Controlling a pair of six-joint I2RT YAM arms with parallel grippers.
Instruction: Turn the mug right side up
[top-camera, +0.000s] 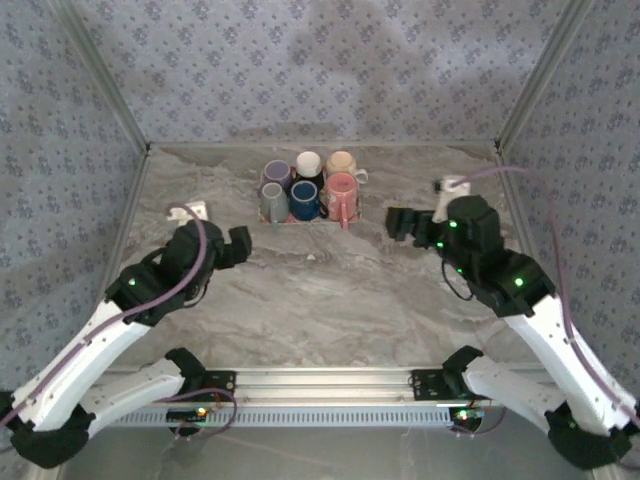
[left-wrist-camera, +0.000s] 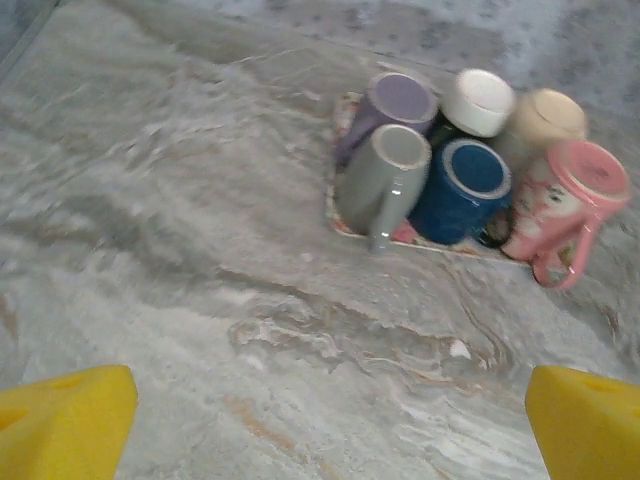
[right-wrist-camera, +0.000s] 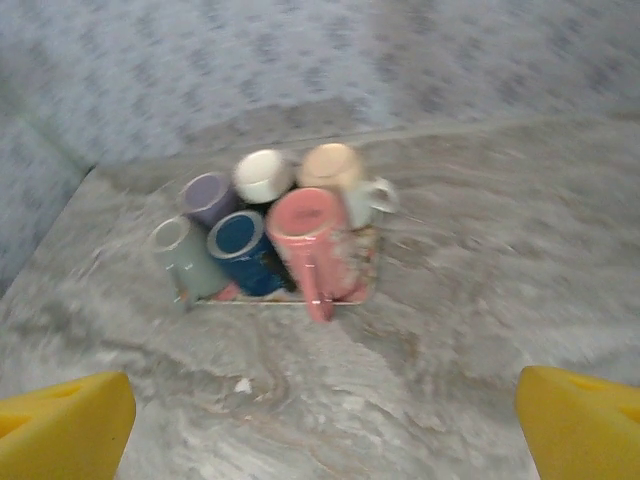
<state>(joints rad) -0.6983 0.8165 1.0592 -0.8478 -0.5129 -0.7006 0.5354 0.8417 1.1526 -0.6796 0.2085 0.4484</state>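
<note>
Several mugs stand close together, bases up, on a small flowered tray (top-camera: 284, 222) at the back middle of the table. They are purple (top-camera: 277, 175), white-bottomed (top-camera: 309, 163), beige (top-camera: 341, 162), grey (top-camera: 272, 203), blue (top-camera: 304, 200) and pink (top-camera: 342, 190). My left gripper (top-camera: 238, 245) hovers open to the tray's front left. The right gripper (top-camera: 400, 222) is open to the tray's right. In the left wrist view the grey mug (left-wrist-camera: 385, 175) and blue mug (left-wrist-camera: 463, 185) are nearest, ahead of the gripper (left-wrist-camera: 330, 425). The right wrist view has the pink mug (right-wrist-camera: 312, 240) nearest, beyond its gripper (right-wrist-camera: 325, 425).
Patterned walls close in the marbled table (top-camera: 320, 290) at the back and both sides. A white fitting (top-camera: 195, 210) sits on the left gripper's wrist, another (top-camera: 452, 185) near the right gripper. An aluminium rail (top-camera: 320, 382) runs along the near edge.
</note>
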